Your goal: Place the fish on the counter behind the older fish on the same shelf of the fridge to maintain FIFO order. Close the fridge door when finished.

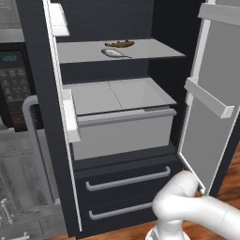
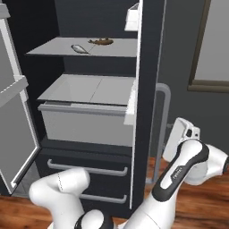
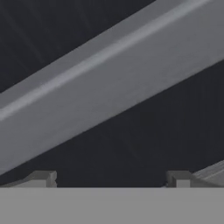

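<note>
On upper shelf (image 1: 154, 49): brown fish (image 1: 120, 44) at 1 o'clock of pale older fish (image 1: 112, 52), just beside. Fridge (image 2: 150, 67) doors open. Gripper (image 3: 109, 179) fingers apart, facing grey handle (image 3: 109, 78).

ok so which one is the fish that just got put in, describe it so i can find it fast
Look inside the open dark fridge at its upper grey shelf. Two small fish lie there close together. The one you want is the slender brown fish lying farther back, behind the pale silver-grey fish nearer the front edge.
</note>
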{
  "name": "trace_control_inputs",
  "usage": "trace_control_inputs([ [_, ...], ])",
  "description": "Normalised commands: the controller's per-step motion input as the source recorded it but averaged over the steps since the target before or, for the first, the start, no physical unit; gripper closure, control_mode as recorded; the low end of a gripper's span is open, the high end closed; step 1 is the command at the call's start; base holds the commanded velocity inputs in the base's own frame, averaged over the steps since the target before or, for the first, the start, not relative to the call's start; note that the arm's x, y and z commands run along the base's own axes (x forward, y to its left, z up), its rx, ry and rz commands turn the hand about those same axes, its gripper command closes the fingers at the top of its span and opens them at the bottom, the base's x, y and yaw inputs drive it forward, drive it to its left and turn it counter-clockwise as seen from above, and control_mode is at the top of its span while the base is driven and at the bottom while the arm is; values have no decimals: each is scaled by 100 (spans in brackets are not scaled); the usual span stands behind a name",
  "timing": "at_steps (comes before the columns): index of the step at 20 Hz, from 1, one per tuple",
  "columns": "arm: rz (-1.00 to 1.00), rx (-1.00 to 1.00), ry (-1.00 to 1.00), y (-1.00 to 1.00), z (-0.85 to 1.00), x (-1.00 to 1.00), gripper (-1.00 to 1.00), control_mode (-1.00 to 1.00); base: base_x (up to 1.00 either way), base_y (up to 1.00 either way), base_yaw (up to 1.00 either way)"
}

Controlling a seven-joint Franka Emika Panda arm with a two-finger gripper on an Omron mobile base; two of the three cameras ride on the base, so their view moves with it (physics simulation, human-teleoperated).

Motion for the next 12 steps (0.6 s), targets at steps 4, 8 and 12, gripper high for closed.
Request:
trace_control_inputs([
  [4,0,-6,0,95,1,-2,-100,-100,0,0,0],
  [8,0,-7,0,100,7,-5,-100,-100,0,0,0],
  [12,0,-7,0,100,12,-6,-100,-100,0,0,0],
])
